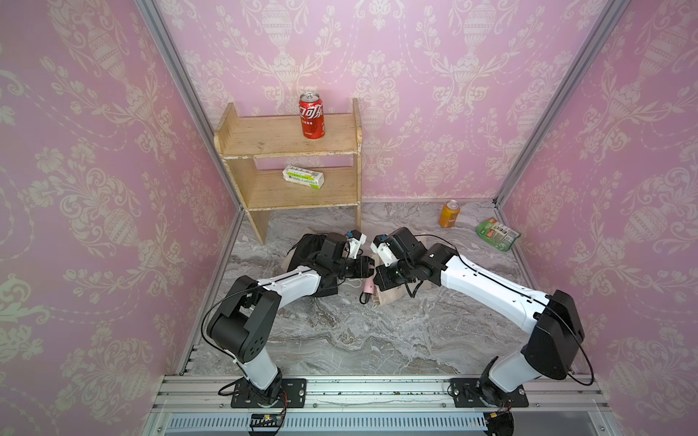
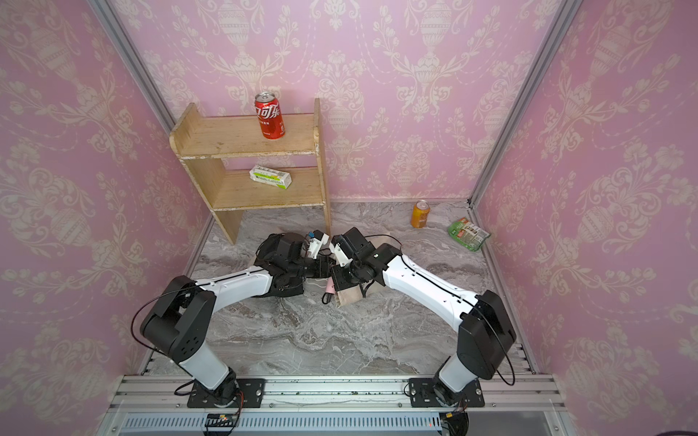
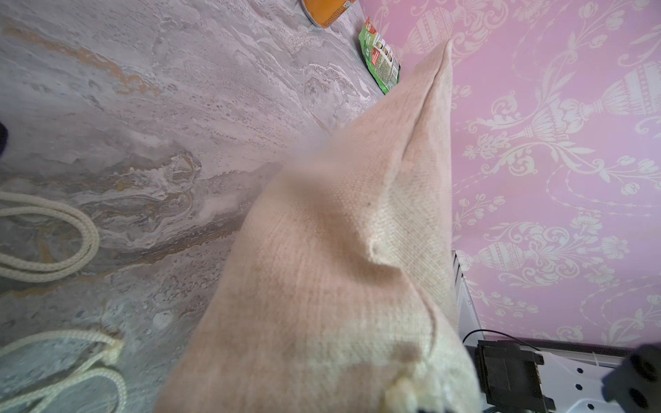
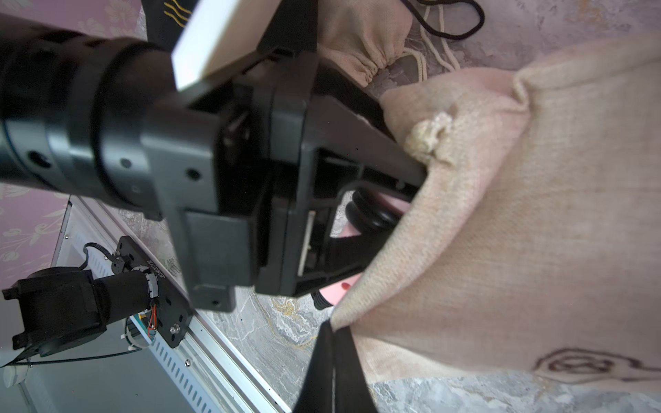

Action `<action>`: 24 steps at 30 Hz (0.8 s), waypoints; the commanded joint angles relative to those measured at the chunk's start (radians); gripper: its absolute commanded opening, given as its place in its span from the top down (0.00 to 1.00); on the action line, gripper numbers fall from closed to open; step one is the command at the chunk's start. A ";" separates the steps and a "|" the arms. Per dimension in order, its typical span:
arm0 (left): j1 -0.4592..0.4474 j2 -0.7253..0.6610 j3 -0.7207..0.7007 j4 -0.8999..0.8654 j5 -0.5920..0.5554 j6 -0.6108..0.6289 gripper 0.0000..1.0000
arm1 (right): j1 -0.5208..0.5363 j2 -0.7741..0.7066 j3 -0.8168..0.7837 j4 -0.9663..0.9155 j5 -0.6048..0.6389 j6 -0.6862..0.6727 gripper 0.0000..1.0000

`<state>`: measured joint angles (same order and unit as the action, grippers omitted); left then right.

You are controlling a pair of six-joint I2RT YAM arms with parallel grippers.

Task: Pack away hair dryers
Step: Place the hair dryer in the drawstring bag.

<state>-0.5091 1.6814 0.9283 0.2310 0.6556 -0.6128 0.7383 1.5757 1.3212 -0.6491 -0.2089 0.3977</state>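
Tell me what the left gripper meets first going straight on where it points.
Likely the inner cloth of the beige pouch: the left gripper, with the pink hair dryer between its jaws, points into its mouth. Depth inside is hidden.

Small pale pink hair dryer [image 4: 335,295], black cord [image 4: 372,216] coiled, held by the left gripper partly inside mouth of beige pouch [image 4: 500,232], end protruding.

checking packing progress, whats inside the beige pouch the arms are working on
The pale pink hair dryer and its black coiled cord show in the mouth of the beige pouch, gripped by the left gripper. The right gripper pinches the rim. Cloth hides everything deeper inside.
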 commanded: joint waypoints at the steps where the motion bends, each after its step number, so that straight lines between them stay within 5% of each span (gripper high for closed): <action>1: -0.017 0.009 -0.001 0.077 0.004 -0.017 0.69 | 0.003 0.004 0.027 -0.028 0.026 0.033 1.00; 17: -0.045 0.061 -0.056 0.152 0.014 -0.066 0.63 | -0.033 -0.081 -0.077 0.050 0.183 0.147 1.00; 22: -0.046 0.059 -0.065 0.188 0.029 -0.072 0.39 | -0.034 -0.109 -0.114 0.068 0.205 0.167 1.00; 24: -0.046 0.048 -0.069 0.191 0.029 -0.064 0.37 | -0.034 -0.117 -0.117 0.068 0.209 0.166 1.00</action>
<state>-0.5476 1.7435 0.8642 0.3599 0.6613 -0.6754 0.7082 1.5066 1.2175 -0.5983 -0.0334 0.5365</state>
